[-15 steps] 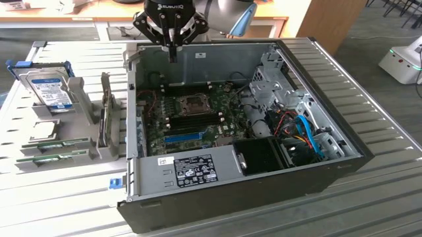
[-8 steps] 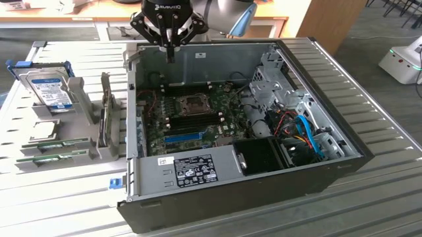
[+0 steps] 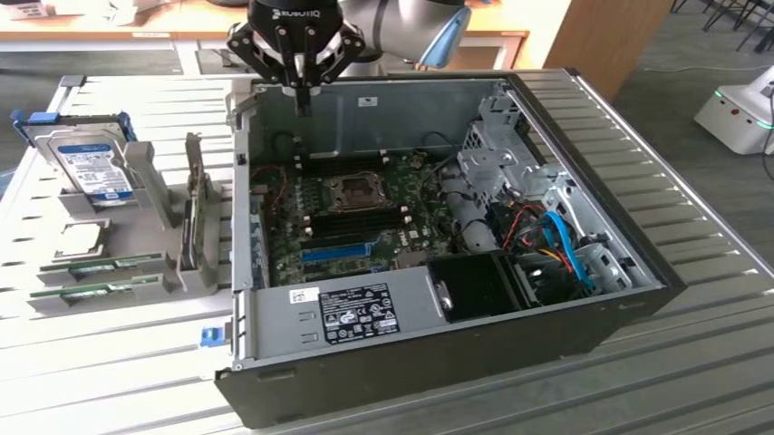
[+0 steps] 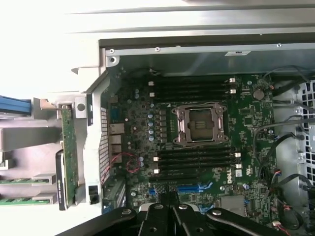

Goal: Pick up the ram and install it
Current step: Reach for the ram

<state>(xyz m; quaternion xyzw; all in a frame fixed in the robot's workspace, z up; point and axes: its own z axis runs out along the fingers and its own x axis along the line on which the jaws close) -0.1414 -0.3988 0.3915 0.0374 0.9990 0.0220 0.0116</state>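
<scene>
end effector (image 3: 300,94) (image 4: 171,200): hangs in the upper left part of the exterior view's frame, over the far edge of the open computer case (image 3: 484,358) (image 4: 197,56), with its fingers pointing downward.
grip state: the two fingers are pressed together, tip against tip (they close on each other, not on an object).
ram (image 3: 103,265) (image 4: 24,180): stands on its long edge in a groove of the grey holder (image 3: 151,186), at the lower left of the exterior view's frame. It is outside the case and well apart from the end effector.
second ram stick (image 3: 94,291) (image 4: 22,200): lies just beside the ram and parallel to it, on the side closer to the bottom of the exterior view's frame.
hard drive (image 3: 94,168): has a blue-white label and stands tilted in the same holder, above the two sticks in the exterior view's frame.
green card (image 3: 194,222) (image 4: 68,147): stands on its edge between the grooves of the holder and the wall of the case.
motherboard (image 3: 387,222) (image 4: 246,123): lies on the floor of the case, with the processor socket (image 3: 359,190) (image 4: 199,124) near its middle.
black memory slots (image 3: 351,216) (image 4: 192,160): long and narrow, they run just beside the socket.
blue slot (image 3: 335,251) (image 4: 189,188): lies lower in the exterior view's frame than the black slots.
surface (image 3: 701,362): ribbed metal, it carries both the case and the holder.
</scene>
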